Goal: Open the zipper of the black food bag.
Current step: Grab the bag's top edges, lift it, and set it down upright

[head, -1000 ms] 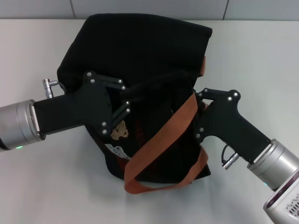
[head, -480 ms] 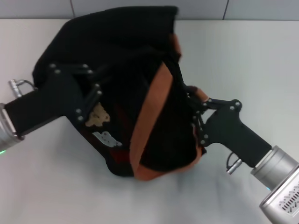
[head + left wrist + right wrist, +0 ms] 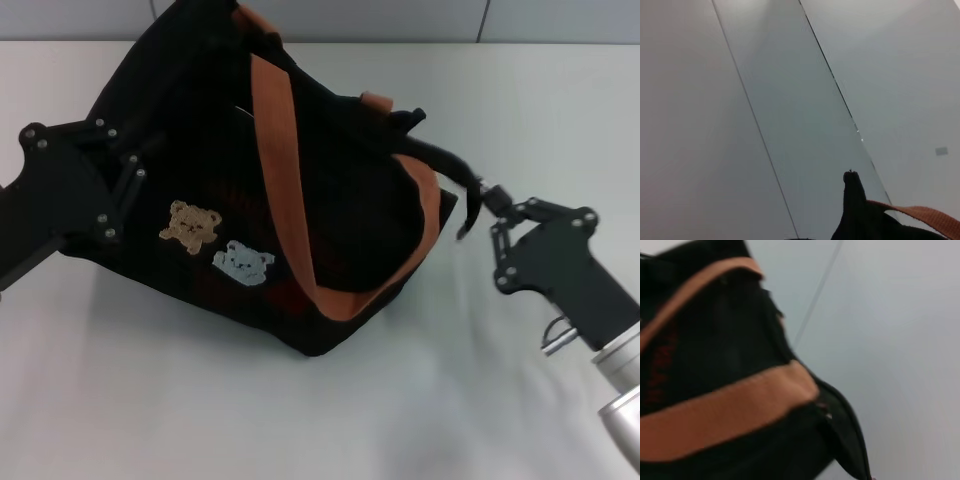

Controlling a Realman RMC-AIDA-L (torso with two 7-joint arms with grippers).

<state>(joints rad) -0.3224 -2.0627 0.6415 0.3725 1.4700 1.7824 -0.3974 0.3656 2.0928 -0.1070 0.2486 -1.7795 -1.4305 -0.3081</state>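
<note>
The black food bag (image 3: pixel 330 210) lies tilted on the white table, its tan bear patch (image 3: pixel 192 225) and a pale blue patch (image 3: pixel 243 263) facing up. An orange-brown strap (image 3: pixel 280 150) loops over it. My left gripper (image 3: pixel 125 190) presses into the bag's left side and is shut on the fabric. On the right, my right gripper (image 3: pixel 482 205) is shut on a black end tab stretched out from the zipper line at the bag's top corner. The right wrist view shows the bag (image 3: pixel 715 340), the strap (image 3: pixel 730 410) and a small silver glint (image 3: pixel 827 415) on the zip edge.
The bare white table (image 3: pixel 300 420) spreads in front of and to the right of the bag. A grey panelled wall runs along the far edge. The left wrist view shows mostly wall, with a corner of the bag (image 3: pixel 855 210) and strap (image 3: pixel 925 217).
The left gripper has drawn the bag's side leftward and the bag has rolled, turning its patches up. The right gripper has pulled away to the right, stretching the black tab out.
</note>
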